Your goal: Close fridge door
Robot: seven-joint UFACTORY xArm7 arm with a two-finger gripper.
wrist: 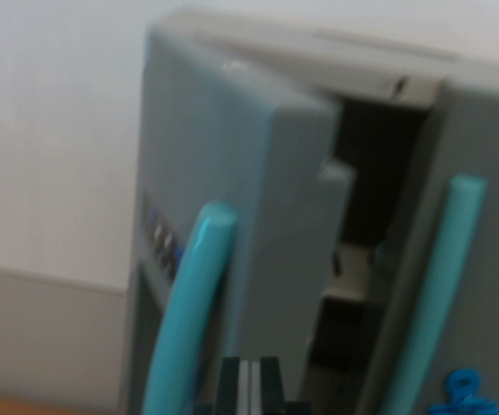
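Fridge door [223, 199]: ajar, teal handle [188, 311] at 7 o'clock.
Right door [483, 259]: shut, at 3 o'clock.
End effector [249, 389]: at 6 o'clock; opening cannot be told.

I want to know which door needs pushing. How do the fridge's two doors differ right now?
The left door is swung open, its edge standing out from the cabinet and showing the dark interior; the right door looks to lie flat against the front. The left door carries a small panel of buttons; the right door has a blue mark near its bottom. Both are grey with a long turquoise handle.
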